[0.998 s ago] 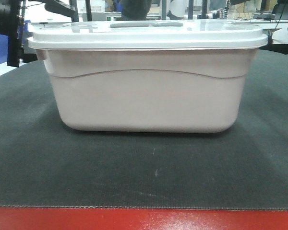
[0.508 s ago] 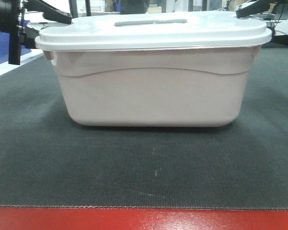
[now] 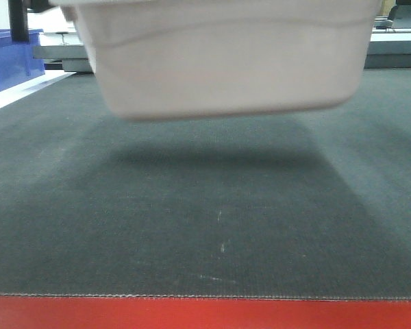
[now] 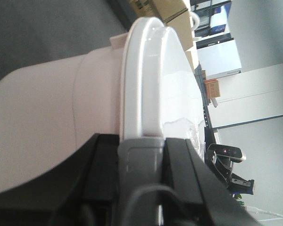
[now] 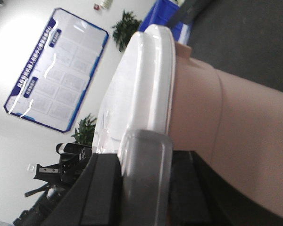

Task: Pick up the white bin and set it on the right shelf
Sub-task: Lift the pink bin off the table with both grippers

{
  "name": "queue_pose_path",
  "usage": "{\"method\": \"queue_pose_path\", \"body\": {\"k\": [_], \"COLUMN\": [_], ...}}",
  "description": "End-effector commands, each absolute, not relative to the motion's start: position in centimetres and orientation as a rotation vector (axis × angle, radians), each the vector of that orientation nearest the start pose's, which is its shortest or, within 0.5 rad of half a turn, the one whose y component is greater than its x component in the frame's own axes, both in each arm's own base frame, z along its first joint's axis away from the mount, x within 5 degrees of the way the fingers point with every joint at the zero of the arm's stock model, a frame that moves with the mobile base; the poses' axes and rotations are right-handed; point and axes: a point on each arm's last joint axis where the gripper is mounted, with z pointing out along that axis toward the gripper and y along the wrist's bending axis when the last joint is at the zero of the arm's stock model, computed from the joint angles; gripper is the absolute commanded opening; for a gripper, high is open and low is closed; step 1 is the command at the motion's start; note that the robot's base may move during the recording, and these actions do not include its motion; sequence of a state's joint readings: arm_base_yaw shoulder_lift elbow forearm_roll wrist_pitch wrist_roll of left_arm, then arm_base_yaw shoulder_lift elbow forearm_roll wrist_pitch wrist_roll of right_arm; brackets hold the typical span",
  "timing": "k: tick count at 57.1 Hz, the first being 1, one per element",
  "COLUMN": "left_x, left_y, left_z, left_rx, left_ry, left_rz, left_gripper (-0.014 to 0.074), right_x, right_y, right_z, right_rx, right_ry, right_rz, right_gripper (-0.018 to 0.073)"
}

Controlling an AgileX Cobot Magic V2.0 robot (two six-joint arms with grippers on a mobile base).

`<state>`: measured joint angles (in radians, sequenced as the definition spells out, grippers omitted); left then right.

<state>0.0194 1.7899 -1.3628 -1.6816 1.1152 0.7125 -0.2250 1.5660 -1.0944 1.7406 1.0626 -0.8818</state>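
The front-facing camera sits low, barely above the desk (image 3: 219,226), and looks level across its dark mat, with the white bin (image 3: 226,62) close and cropped by the top edge. The 2 wrist cameras are rolled sideways, very near opposite ends of that bin: one looks past the left end effector (image 4: 140,160), the other past the right end effector (image 5: 146,183), along the lid rim. All 3 views share the bin.

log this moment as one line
object: large off-white lidded plastic bin; state: held above dark grey mat; left claw: shut on bin end; right claw: shut on bin end
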Motion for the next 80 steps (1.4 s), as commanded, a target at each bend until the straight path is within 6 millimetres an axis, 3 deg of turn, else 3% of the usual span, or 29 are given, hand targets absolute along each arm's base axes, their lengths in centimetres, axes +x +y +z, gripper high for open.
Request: {"method": "queue_pose_path", "body": {"k": [1,21,37,54,80], "left_x": [34.5,30.7,28.7,27.6,27.9], "left_y": [-9.4,-9.3,-9.3,-9.2,-9.3], "left_z": [38.3,43.1,45.0,45.9,45.6], "left_rx": [0.167,0.27,0.325,0.354,0.346], "left_ry": [1.735,1.6,1.557,1.535,1.557], "left_rz": [-1.942,-1.924,-1.899,-1.886,-1.866], "left_gripper": [-0.0126,-0.0126,-0.0126,-0.0126,-0.0126], "right_x": [30.0,27.6,26.2,25.0,25.3], "right_y": [2.5,2.9,3.1,3.3,3.1], "right_z": [37.5,40.2,42.0,43.1,43.0], "right_rx": [-0.015,-0.075,-0.093,-0.126,-0.085], "right_ry": [1.648,1.587,1.499,1.464,1.469], "right_rz": [1.692,1.676,1.688,1.677,1.649], "right_gripper": [0.0058,0.0058,0.0058,0.0058,0.0058]}}
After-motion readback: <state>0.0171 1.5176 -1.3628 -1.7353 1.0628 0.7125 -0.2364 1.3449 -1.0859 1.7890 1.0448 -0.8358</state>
